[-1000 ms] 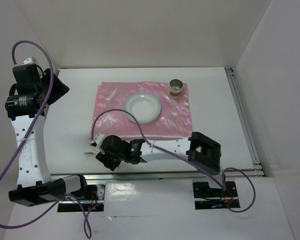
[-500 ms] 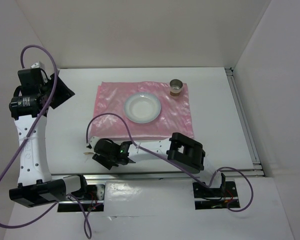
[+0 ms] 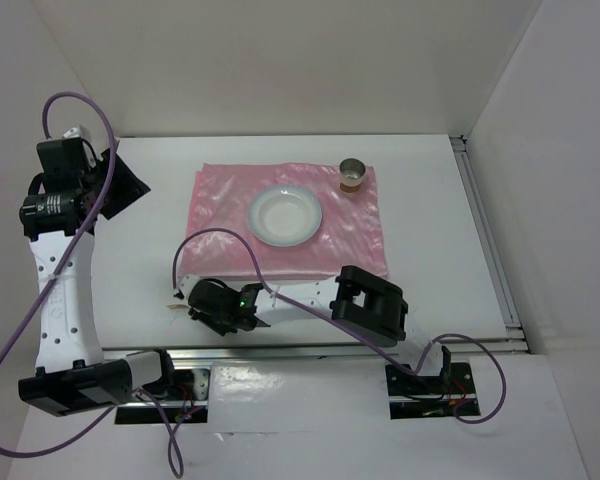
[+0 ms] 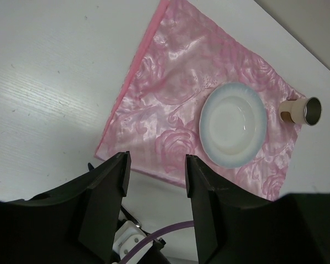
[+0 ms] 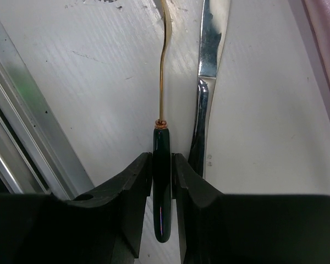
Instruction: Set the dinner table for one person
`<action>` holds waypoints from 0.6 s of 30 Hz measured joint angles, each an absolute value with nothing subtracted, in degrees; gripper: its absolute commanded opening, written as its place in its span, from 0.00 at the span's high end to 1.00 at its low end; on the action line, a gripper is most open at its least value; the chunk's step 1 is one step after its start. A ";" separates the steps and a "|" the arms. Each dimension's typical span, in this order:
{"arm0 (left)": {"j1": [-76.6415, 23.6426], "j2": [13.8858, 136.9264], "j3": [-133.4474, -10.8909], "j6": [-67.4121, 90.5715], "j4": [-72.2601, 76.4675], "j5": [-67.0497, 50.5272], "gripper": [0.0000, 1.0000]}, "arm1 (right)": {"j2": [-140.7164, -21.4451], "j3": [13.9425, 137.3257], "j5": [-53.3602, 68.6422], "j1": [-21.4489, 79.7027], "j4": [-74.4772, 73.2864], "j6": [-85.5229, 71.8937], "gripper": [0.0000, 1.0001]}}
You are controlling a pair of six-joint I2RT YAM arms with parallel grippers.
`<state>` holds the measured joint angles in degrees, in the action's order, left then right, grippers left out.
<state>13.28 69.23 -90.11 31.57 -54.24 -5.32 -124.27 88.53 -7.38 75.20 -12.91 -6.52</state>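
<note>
My right gripper (image 5: pixel 162 159) is shut on the dark green handle (image 5: pixel 162 140) of a gold-stemmed utensil (image 5: pixel 163 66), low over the white dinner table (image 3: pixel 435 210) at the near left (image 3: pixel 195 305). The utensil's head is out of view. A silver knife (image 5: pixel 212 44) lies just right of the utensil, parallel to it. A white plate (image 3: pixel 285 215) sits on the pink cloth (image 3: pixel 220 195), with a small metal cup (image 3: pixel 352 176) at the cloth's far right corner. My left gripper (image 4: pixel 155 159) is open and empty, raised over the table's left side (image 3: pixel 128 183).
The metal front rail (image 5: pixel 16 137) runs close to the left of the utensil. The pink cloth's edge (image 5: pixel 324 44) lies right of the knife. A purple cable (image 3: pixel 220 240) arcs over the near table. White walls stand on three sides.
My right arm has drawn its elbow in and lowered the gripper at the near left of the table. The left gripper has shifted slightly right. Plate and cup have not moved.
</note>
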 measured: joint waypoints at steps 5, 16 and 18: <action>13.28 68.97 -89.32 31.55 -54.02 -5.32 0.39 | -124.70 88.95 -7.31 75.20 -12.93 -6.44 0.70; 13.28 68.79 -88.92 31.55 -53.54 -5.32 0.39 | -126.54 92.07 -6.92 75.18 -14.70 -5.50 0.97; 13.28 68.79 -88.71 31.55 -53.56 -5.30 0.39 | -126.54 92.20 -6.96 75.18 -14.79 -5.45 0.97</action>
